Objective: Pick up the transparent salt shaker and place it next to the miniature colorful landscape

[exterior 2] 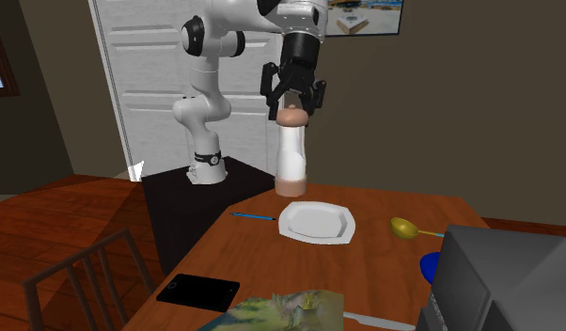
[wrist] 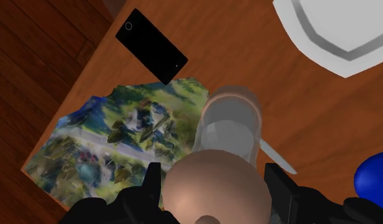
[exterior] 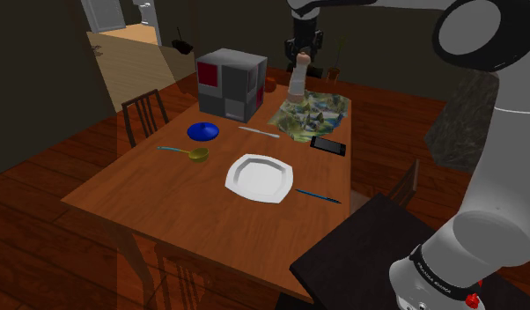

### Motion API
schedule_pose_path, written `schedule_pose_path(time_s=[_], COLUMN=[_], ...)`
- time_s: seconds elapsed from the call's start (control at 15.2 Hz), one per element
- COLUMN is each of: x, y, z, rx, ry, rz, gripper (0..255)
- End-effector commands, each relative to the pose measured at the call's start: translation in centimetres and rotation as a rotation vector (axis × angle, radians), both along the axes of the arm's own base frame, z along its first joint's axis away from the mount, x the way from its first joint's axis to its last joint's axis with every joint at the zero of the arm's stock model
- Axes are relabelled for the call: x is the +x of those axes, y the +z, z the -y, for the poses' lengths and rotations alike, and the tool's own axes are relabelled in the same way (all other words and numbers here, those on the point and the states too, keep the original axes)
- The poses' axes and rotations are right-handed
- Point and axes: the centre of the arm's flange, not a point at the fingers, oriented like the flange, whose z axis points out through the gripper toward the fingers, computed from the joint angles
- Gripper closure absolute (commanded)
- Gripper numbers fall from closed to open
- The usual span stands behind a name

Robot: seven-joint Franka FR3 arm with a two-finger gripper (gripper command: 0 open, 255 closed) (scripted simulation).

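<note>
The step in hand looks like the lowering. Bring the salt shaker [exterior 2: 292, 160] straight down, upright, onto bare tabletop [exterior: 193, 194] just off the miniature landscape [exterior: 309, 113], and release only once its base rests. The pincer [exterior 2: 292, 106] is clamped on the rounded tan cap, holding the shaker aloft at the landscape's 11 o'clock in the shoulder view. The body is clear and whitish in the middle, with a tan band at the bottom.

My arm [exterior 2: 201, 108] is wearing smooth white shells with dark rings at the joints. A black band [exterior: 433, 271] with tiny white lettering is circling its base, a red mark [exterior: 473, 299] just below. My gripper [exterior 2: 292, 105] is showing all black.
</note>
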Motion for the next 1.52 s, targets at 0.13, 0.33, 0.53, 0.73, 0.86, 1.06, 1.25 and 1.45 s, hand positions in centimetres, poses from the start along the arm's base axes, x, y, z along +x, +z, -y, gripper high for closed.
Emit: schedule_pose_path(time_s=[0.13, 0.33, 0.53, 0.73, 0.86, 1.06, 1.25, 1.45], x=[0.2, 0.2, 0.2, 0.2, 0.2, 0.2, 0.2, 0.2], y=[-1.4, -2.9, -4.5, -6.1, -7.2, -8.8, -10.3, -11.9], z=[1.3, 1.3, 1.3, 1.3, 1.3, 1.3, 1.3, 1.3], rx=[0.0, 0.0, 0.0, 0.0, 0.0, 0.0, 0.0, 0.0], ry=[0.002, 0.002, 0.002, 0.002, 0.002, 0.002, 0.002, 0.002], rz=[0.0, 0.0, 0.0, 0.0, 0.0, 0.0, 0.0, 0.0], gripper=[255, 255, 255, 255, 255, 255, 255, 255])
